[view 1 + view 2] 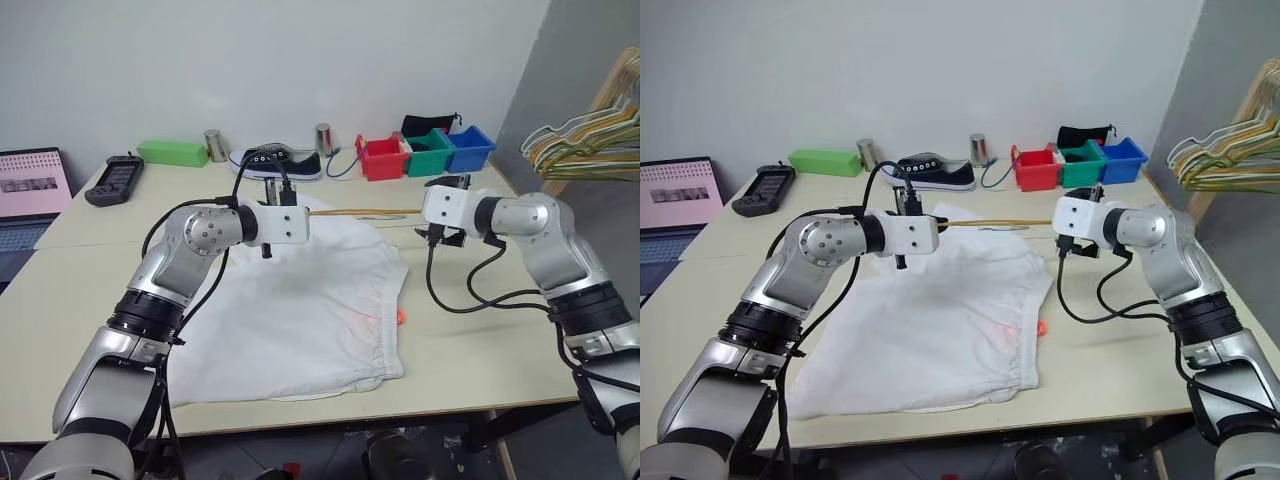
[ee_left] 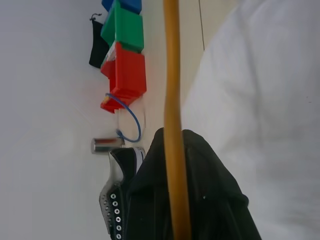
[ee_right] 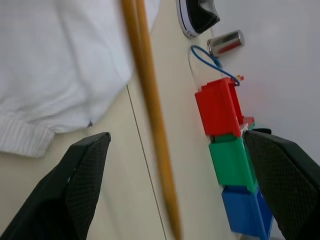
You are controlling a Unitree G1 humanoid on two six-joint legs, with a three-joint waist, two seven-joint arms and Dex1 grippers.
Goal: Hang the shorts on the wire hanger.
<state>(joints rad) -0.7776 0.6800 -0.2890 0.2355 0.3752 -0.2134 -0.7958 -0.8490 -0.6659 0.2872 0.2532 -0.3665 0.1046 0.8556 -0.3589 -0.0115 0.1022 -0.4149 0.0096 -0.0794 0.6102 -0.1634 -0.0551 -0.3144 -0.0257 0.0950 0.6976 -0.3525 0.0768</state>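
The white shorts (image 1: pixel 300 310) lie spread flat on the table, with the orange drawstring (image 1: pixel 400 317) poking out at their right edge. Two strands of the yellow wire hanger (image 1: pixel 365 212), close together, run level just above the shorts' far edge, between my two hands. My left gripper (image 1: pixel 303 216) is shut on the wire hanger (image 2: pixel 172 75), which runs along its black finger (image 2: pixel 200 200). At the wire's other end my right gripper (image 3: pixel 176 136) stands open. The hanger (image 3: pixel 150 100) passes between its fingers (image 3: pixel 80 170) without touching them. The rest of the hanger is hidden.
A black shoe (image 1: pixel 280 162), two metal cans (image 1: pixel 323 138), a green box (image 1: pixel 172 152) and red (image 1: pixel 382 157), green (image 1: pixel 430 150) and blue bins (image 1: pixel 468 147) line the table's far edge. A laptop (image 1: pixel 30 190) sits at the left. Bunched hangers (image 1: pixel 590 135) hang at the right.
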